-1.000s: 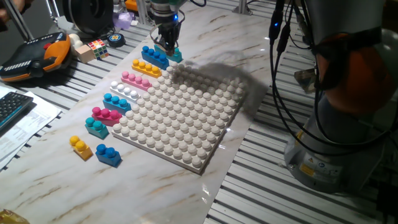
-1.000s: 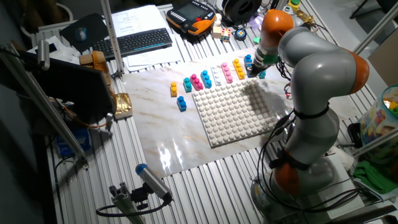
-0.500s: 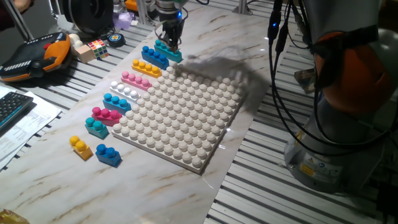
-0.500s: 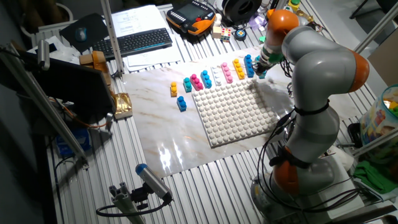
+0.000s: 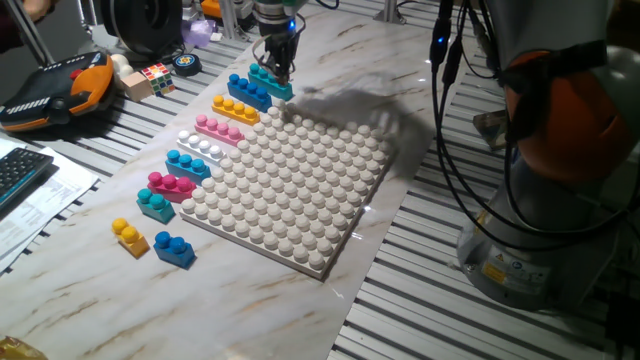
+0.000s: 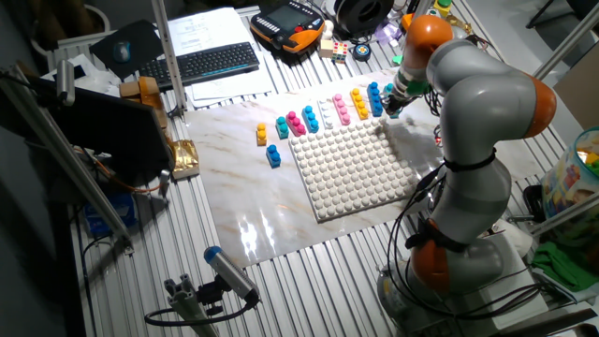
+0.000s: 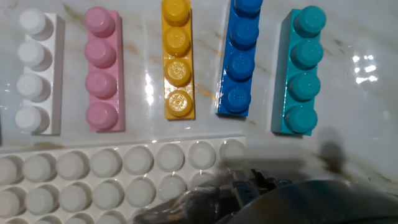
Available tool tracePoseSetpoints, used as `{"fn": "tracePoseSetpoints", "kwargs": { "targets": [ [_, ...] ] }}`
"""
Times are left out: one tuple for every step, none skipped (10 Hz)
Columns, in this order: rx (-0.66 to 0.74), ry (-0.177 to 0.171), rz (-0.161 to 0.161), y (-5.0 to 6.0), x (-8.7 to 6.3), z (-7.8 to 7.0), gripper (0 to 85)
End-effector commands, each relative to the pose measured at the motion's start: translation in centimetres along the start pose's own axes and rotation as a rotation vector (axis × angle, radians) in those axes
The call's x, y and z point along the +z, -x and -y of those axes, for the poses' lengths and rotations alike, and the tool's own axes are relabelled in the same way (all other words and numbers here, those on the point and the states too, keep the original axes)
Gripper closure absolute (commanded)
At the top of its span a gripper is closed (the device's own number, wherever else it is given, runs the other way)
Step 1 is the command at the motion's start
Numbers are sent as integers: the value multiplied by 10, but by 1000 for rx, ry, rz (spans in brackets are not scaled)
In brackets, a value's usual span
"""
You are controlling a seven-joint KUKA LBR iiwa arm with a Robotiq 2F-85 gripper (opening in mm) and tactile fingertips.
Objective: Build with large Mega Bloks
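Jaws above baseplate corner, near teal brick's end; opening indiscernible, nothing visibly held.

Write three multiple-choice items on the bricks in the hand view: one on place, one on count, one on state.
1. Which brick lies beside the blue brick, on the side away from the yellow brick?
A. a green one
B. the teal brick
C. a red one

2. How many studs does the yellow brick show?
A. two
B. three
C. four

3. How does the pink brick sit?
A. studs up on the table
B. tipped onto its side
C. held up in the air

Answers:
1 B: teal sits next to blue at the end of the row.
2 C: four round studs stand in one line.
3 A: its stud tops face the camera and it rests on the marble.
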State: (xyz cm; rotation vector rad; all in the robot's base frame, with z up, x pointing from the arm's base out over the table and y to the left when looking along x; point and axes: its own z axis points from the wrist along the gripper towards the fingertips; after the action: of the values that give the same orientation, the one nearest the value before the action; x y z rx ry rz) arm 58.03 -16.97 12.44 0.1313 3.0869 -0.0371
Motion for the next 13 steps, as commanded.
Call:
{"fn": "tracePoseSetpoints", "kwargs": {
  "targets": [
    [9,-2,-4,0,0,0,843],
    [16,-14,-1,0,0,0,843],
    [24,-12,0,0,0,0,843],
    [17,-14,-3,0,0,0,843],
    [16,-19,5,1,0,0,843],
    [5,-36,21,4,1,4,843],
    [8,-33,24,9,2,8,837],
    [16,-25,28,14,2,14,833],
    [18,-17,27,18,3,18,833],
    [20,-14,25,22,4,23,830],
    [17,-11,22,27,6,29,830],
    [11,-10,21,30,8,35,823],
    [11,-10,21,32,10,39,803]
  ]
}}
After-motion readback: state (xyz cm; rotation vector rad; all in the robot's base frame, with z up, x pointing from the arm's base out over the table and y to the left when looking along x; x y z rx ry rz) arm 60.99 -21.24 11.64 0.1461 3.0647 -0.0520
